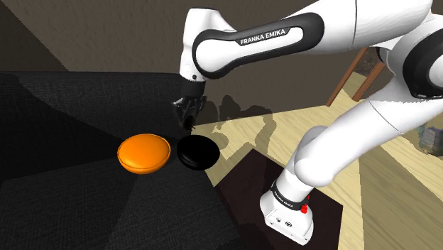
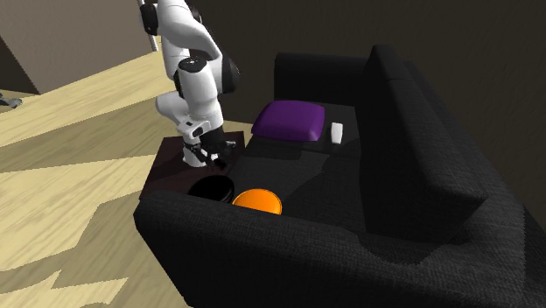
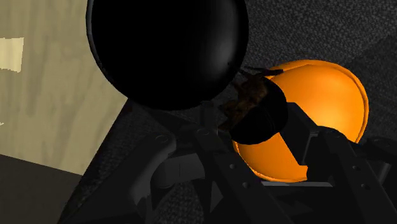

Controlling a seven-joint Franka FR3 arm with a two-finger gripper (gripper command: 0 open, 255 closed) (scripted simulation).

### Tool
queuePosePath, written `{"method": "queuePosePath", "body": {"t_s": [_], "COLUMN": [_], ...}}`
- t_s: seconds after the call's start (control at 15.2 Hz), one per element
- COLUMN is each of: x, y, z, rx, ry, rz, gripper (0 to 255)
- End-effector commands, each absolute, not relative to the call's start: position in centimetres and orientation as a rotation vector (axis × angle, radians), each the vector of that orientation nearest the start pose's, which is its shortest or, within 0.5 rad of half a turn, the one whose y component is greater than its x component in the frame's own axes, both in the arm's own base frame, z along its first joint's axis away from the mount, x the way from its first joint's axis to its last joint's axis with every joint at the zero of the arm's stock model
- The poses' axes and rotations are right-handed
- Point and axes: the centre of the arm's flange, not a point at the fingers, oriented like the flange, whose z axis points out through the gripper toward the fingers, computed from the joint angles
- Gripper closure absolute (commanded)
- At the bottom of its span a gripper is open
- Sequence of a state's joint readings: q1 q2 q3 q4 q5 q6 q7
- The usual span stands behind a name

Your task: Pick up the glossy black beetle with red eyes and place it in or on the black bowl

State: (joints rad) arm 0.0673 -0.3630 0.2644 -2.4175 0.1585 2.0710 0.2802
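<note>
Over the sofa (image 1: 64, 199), the gripper (image 1: 187, 119), clenched on the beetle (image 3: 253, 109), hangs at eleven o'clock of the black bowl (image 1: 197, 152); next it should centre, then release.

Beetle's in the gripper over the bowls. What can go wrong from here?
1. The beetle, clasped in the gripper, shows over the border between the black bowl and the orange bowl; releasing here may land it in the orange one.
2. The black bowl sits near the edge of the sofa; a bounce might reach the floor.
</note>
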Motion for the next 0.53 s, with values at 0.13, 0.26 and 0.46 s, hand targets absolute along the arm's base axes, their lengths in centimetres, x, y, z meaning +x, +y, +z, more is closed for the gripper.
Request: {"method": "queuePosePath", "body": {"t_s": [0.13, 0.26, 0.46], "x": [38.7, 38.7, 38.7], "y": [10.0, 10.0, 10.0], "z": [44.0, 43.0, 41.4], "rx": [-3.093, -3.093, -3.093], "ry": [0.06, 0.06, 0.06], "rz": [0.009, 0.009, 0.009], "gripper": [255, 255, 255]}}
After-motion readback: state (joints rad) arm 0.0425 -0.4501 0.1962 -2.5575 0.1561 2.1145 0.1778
